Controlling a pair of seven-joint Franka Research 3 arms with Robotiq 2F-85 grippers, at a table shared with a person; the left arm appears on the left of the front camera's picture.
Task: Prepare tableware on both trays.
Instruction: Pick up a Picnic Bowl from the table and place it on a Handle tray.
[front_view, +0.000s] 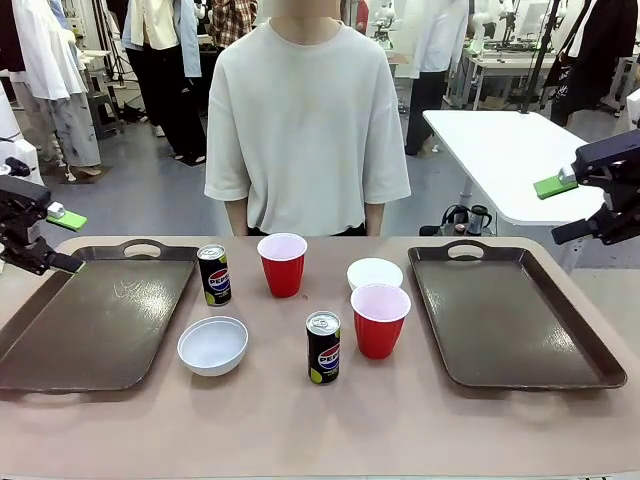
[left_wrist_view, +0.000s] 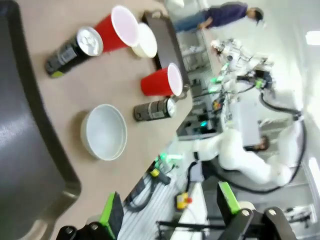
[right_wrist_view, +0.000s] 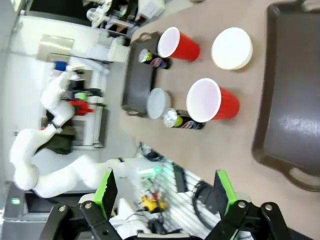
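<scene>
Nothing's on either tray yet, so all the ways this can go sideways are still open. I'll use the near can (front_view: 323, 347) as my reference point. The left tray (front_view: 100, 320) lies well to its left and the right tray (front_view: 510, 320) well to its right, both bare.

The left gripper (front_view: 72, 242) hangs far off to the can's left and farther back. The right gripper (front_view: 558, 210) is far off to its right and farther back. Both have their fingers spread wide and hold nothing.

Bowls: the near bowl (front_view: 212, 345) sits to the left of the can, and the far bowl (front_view: 375, 272) is beyond it, a bit right. They're shallow, so I'd guess a rim pinch could slip or flip them.

Cups: the near cup (front_view: 380, 320) is just right of the can, and the far cup (front_view: 282, 263) is beyond it, a bit left. They look light and tall, so a nudge from a wide-open finger probably tips them. The near cup is so close to the can that going for either could knock the other.

Cans: the far can (front_view: 213, 274) is beyond the near can and to its left. Both are slim and slick, so they'd be easy to topple or let slide.

Also, everything's bunched around that can, so both arms reaching in at once could clash.
</scene>
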